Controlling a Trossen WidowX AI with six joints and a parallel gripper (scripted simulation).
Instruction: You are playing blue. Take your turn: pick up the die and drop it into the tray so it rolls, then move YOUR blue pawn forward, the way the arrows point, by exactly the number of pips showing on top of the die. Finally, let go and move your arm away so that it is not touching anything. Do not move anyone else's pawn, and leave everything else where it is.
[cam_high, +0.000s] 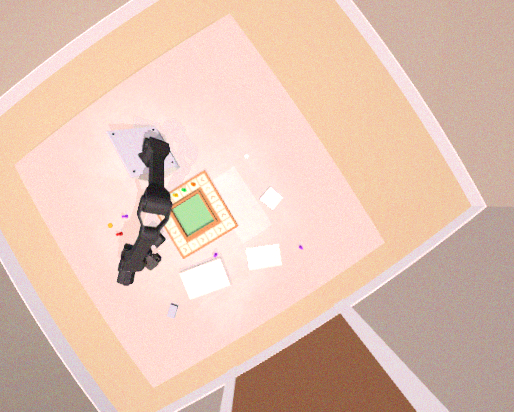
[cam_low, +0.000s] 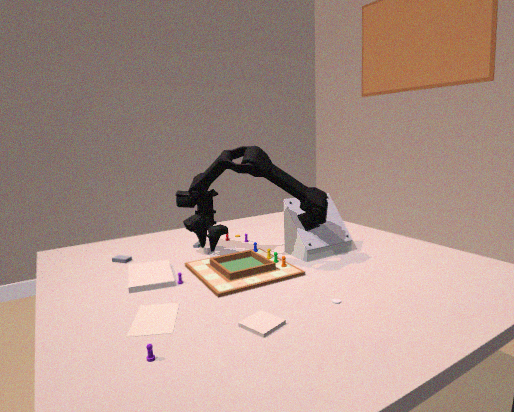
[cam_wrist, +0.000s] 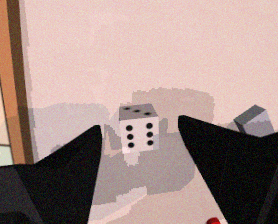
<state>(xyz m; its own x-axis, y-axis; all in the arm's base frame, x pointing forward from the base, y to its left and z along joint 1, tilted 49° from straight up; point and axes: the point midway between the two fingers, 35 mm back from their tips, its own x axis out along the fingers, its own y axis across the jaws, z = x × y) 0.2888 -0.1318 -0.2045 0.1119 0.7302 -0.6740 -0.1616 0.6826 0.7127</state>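
Note:
A white die (cam_wrist: 136, 120) lies on the table top between my two dark fingers, with six pips on top and three on a shaded side. My gripper (cam_wrist: 140, 126) (cam_low: 209, 245) (cam_high: 150, 253) is open, low over the table, a finger on each side of the die without touching it. It is just left of the game board (cam_low: 227, 288) (cam_high: 228, 220). The green tray (cam_low: 243, 263) (cam_high: 192, 214) sits in the board's middle. The blue pawn (cam_low: 255, 246) stands at the board's far edge; in the overhead view the arm hides it.
Yellow (cam_low: 268, 253), green (cam_low: 275, 257) and orange (cam_low: 283, 260) pawns stand on the board's far side. A grey block (cam_wrist: 252, 120) lies right of the die. Red (cam_low: 227, 237) and purple (cam_low: 246, 237) pawns stand behind the gripper. White cards (cam_low: 150, 274) and loose purple pawns (cam_low: 150, 352) lie around.

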